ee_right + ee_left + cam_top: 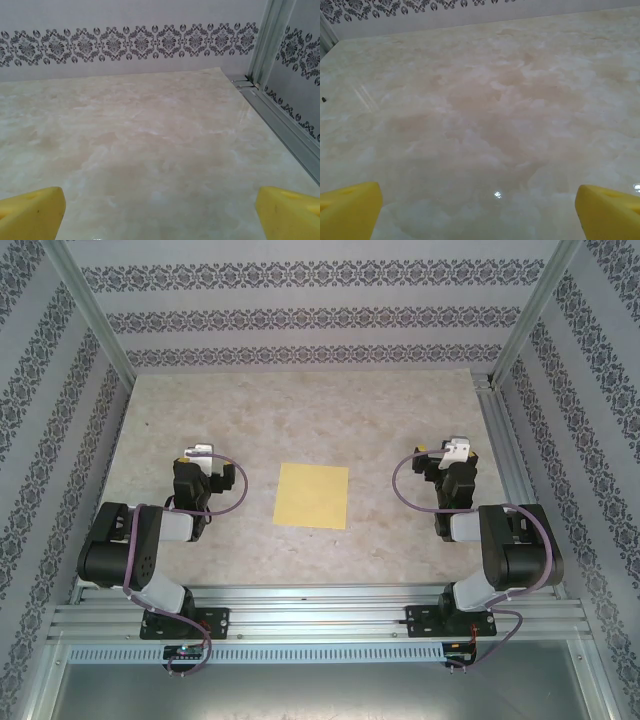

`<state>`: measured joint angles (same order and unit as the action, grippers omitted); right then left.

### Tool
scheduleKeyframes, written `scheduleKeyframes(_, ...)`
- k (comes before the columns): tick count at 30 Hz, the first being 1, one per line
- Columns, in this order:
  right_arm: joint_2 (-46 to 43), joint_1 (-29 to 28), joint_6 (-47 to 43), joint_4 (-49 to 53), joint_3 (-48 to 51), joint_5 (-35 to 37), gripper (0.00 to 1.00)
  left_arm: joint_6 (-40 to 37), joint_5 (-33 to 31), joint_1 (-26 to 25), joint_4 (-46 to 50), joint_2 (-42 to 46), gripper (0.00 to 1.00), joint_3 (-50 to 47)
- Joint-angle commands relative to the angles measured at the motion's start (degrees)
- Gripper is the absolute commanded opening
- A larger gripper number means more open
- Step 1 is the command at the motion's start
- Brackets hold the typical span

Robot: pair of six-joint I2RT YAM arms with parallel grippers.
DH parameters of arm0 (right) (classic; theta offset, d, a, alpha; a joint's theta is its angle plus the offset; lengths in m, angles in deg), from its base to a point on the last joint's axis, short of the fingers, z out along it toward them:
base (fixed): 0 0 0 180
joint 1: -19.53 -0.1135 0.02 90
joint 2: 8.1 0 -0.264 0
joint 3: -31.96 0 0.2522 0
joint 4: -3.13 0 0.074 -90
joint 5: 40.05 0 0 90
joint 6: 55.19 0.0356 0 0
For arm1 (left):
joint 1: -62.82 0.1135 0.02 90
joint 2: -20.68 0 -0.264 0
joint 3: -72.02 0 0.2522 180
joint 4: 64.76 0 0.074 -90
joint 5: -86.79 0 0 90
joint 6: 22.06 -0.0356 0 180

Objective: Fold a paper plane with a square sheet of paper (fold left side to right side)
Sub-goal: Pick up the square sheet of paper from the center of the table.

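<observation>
The square sheet of paper [313,495], mustard-yellow and flat, lies unfolded on the marble table between the two arms. My left gripper [205,462] rests to the paper's left, apart from it. My right gripper [447,462] rests to its right, also apart. In the left wrist view the left gripper [479,212] stands open, its yellow fingertips [350,210] wide apart over bare table. The right gripper [160,212] in the right wrist view is open too, with yellow fingertips [289,210] spread and nothing between them.
The beige marble table [320,410] is bounded by patterned walls [320,300] and metal frame posts [520,320]. An aluminium rail [285,130] runs along the right edge. Aluminium base rails [320,610] cross the near side.
</observation>
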<state>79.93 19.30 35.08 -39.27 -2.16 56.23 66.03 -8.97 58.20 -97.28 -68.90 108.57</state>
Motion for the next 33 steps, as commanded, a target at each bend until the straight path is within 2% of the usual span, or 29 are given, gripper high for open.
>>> scheduleKeyframes(1, 0.0, 0.4, -0.3, -0.9, -0.2, -1.1, 0.98, 0.4, 1.3, 0.4, -2.0, 0.1, 1.00, 0.7)
scheduleKeyframes(15, -0.1, 1.6, 1.0, -0.9, -0.2, -2.5, 0.98, 0.4, 1.3, 0.4, -2.0, 0.2, 1.00, 0.7)
scheduleKeyframes(17, -2.0, 1.7, 1.5, -1.3, 0.4, -1.6, 0.98, 0.9, 0.1, 0.4, 1.4, 2.1, 1.00, 2.0)
scheduleKeyframes(18, -4.5, 1.8, 1.6, 0.0, 0.4, -0.9, 0.98, 1.2, 0.0, 0.4, 7.7, 4.9, 1.00, 4.3)
scheduleKeyframes(20, -11.1, 1.7, 2.2, 7.8, 0.4, 0.4, 0.98, 4.9, -1.3, 0.4, 28.7, 9.7, 1.00, 13.1)
scheduleKeyframes(22, -18.6, 1.6, 4.3, 22.0, -2.4, 0.3, 0.98, 8.3, 1.2, 0.4, 43.9, 11.4, 1.00, 21.0)
scheduleKeyframes(25, -26.0, 0.2, 7.9, 39.2, -7.7, -1.9, 0.98, 13.8, 6.9, 0.4, 51.7, 14.4, 1.00, 24.5)
scheduleKeyframes(28, -29.7, -3.2, 11.4, 53.9, -13.5, -4.5, 0.98, 18.5, 12.2, 0.3, 56.2, 19.0, 1.00, 24.3)
scheduleKeyframes(30, -30.6, -6.4, 13.9, 61.2, -16.8, -6.4, 0.98, 22.3, 15.0, 0.3, 58.6, 22.4, 1.00, 23.0)
scheduleKeyframes(33, -29.7, -12.3, 17.2, 69.1, -21.1, -8.6, 0.98, 26.7, 22.7, 0.1, 61.6, 25.5, 1.00, 20.6)
